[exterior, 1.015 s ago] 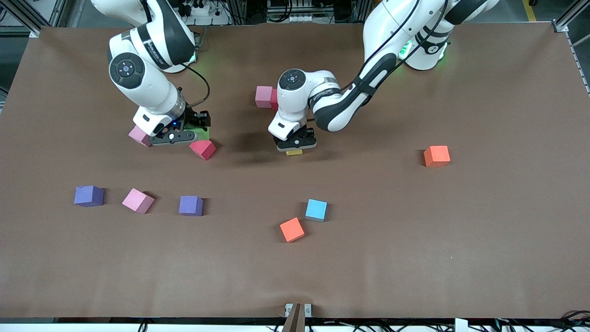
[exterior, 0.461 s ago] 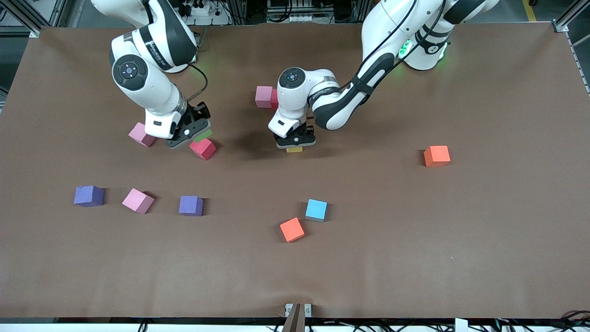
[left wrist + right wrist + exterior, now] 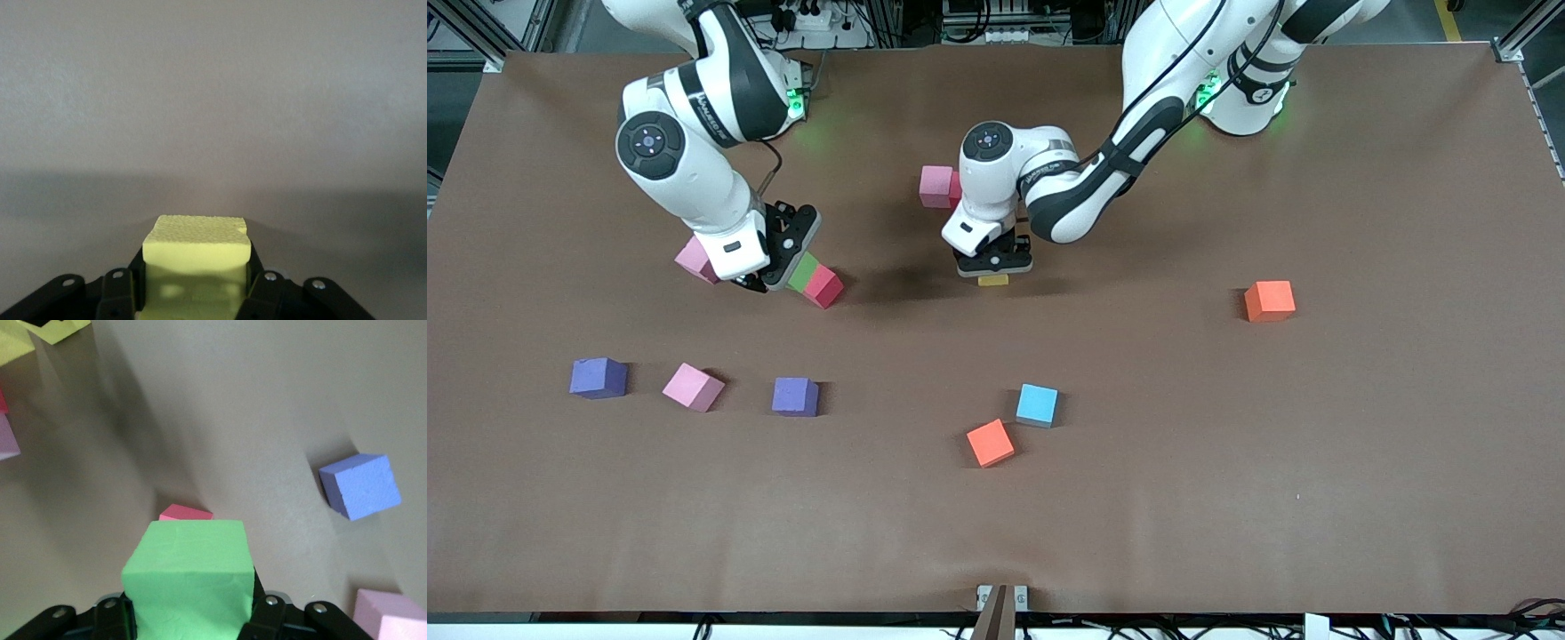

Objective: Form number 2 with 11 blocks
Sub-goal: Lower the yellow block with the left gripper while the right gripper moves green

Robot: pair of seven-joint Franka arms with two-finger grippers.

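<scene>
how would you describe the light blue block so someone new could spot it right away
Start at the middle of the brown table, toward the front camera. Two blocks sit close together there; the light blue block is the only blue one, just farther from the camera than its orange neighbour.

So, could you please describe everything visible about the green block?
The green block is a matte, foam-looking cube with slightly grainy faces. It is clamped between the right claw, shut on its sides, held tilted and off the table, over a red block that lies toward the right arm's end. Only the claw's fingers touch it.

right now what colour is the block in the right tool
Green, held over the red block; clearest in the right wrist view.
</scene>
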